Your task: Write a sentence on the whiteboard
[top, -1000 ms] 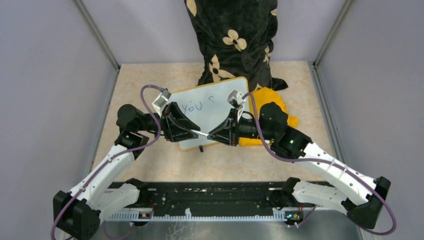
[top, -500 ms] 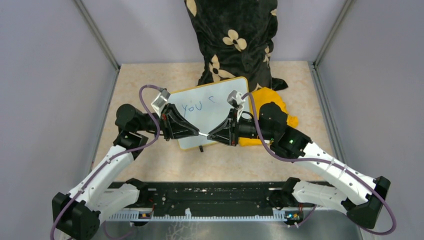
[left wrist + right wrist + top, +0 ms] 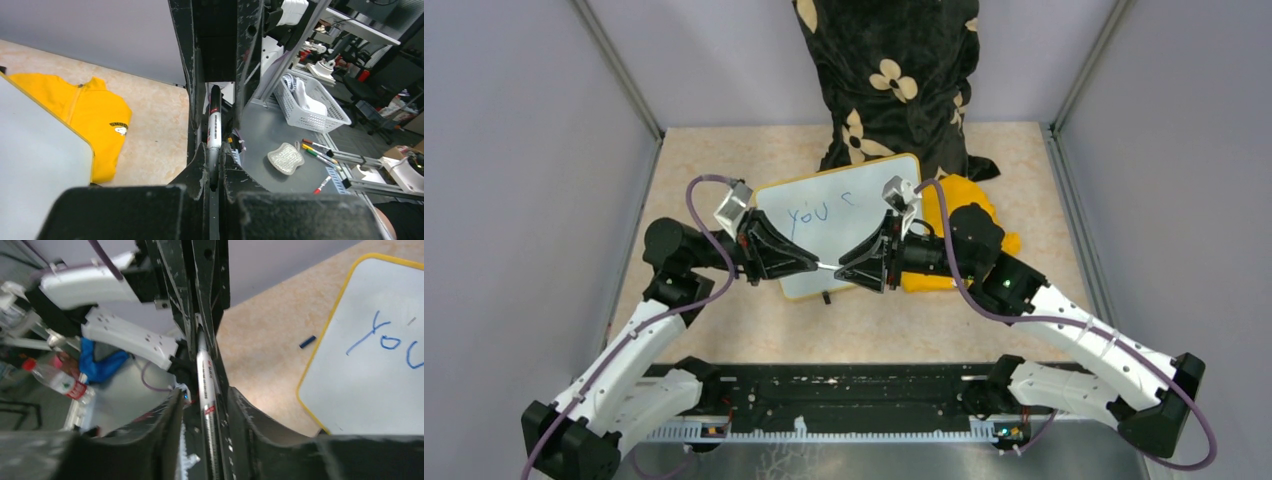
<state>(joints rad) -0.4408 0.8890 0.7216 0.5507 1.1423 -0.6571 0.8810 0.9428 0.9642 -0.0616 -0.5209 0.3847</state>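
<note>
I am passing the pen [image 3: 214,125] across.
Left claw [image 3: 814,265] is clamping it, right claw [image 3: 840,271] is sitting loose; next, right closes on it and left opens.

The whiteboard [image 3: 844,235] is glossy, smooth white, thinly framed in yellow. The surface [image 3: 714,160] looks like matt speckled beige stone. The marker [image 3: 206,375] is smooth white plastic; the left tool [image 3: 814,264] and right tool [image 3: 841,270] are scuffed matt black plastic. The yellow cloth [image 3: 959,190] is soft, matt fabric.

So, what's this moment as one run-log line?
marker: between both grippers, over whiteboard | left gripper: shut on marker | right gripper: jaws slightly open around marker | sentence: "you" plus one stroke
</note>
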